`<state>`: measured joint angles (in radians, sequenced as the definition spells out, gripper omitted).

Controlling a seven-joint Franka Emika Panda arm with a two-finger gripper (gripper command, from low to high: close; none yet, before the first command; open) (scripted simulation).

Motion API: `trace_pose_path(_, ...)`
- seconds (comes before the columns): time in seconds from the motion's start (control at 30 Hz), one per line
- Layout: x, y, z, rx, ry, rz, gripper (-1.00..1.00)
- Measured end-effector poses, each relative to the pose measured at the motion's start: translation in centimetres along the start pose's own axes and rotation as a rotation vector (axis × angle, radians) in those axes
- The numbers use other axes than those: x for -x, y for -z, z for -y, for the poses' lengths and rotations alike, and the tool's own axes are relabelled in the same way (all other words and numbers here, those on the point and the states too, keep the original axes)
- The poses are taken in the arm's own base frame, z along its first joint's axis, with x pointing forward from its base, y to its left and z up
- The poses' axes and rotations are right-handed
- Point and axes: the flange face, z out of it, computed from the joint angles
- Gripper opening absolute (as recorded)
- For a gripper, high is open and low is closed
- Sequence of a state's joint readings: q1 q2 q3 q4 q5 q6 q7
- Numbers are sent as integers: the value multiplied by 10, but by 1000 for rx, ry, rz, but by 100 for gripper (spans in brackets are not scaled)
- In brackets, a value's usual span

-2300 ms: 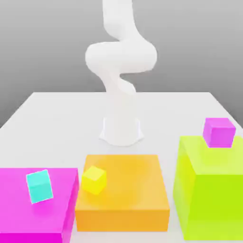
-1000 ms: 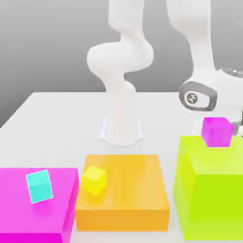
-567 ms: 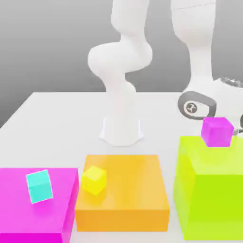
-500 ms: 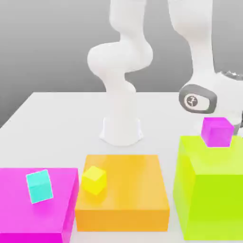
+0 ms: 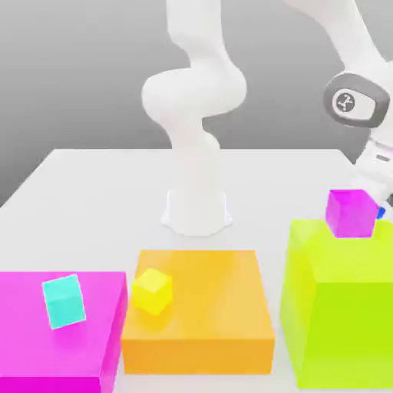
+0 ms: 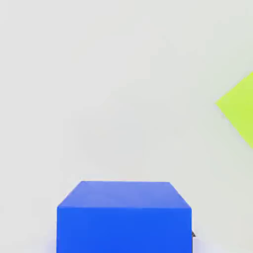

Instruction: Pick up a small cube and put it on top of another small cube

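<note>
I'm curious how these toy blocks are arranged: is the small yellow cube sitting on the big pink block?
No, the small yellow cube rests on the big orange block; the big pink block carries a small cyan cube.

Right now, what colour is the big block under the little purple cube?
Lime green; the exterior view shows it best.

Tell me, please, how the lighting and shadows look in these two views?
Exterior view: soft, even light; the orange block shows a pale sheen on top, and the table bears only faint shadows. Hand view: the blue cube is flatly lit, its top face lighter than its front; no glare.
</note>
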<state>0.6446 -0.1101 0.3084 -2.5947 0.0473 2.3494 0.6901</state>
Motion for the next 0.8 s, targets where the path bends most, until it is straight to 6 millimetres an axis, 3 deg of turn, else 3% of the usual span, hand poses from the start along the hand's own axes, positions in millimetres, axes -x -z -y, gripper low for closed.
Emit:
trace_pose_path(0.2, -25, 73, -29, 3, 93, -27, -100)
trace_pose_path(0.5, -66, 161, -118, -68, -98, -82, -100)
trace_pose_path(0.57, -74, 161, -135, -98, -173, -90, -100)
trace_pose_path(0.67, -81, 124, -136, -106, -196, -92, -100)
trace_pose_path(0.7, -82, 113, -136, -107, -197, -92, 100)
trace_pose_path(0.8, -82, 113, -136, -107, -197, -92, 100)
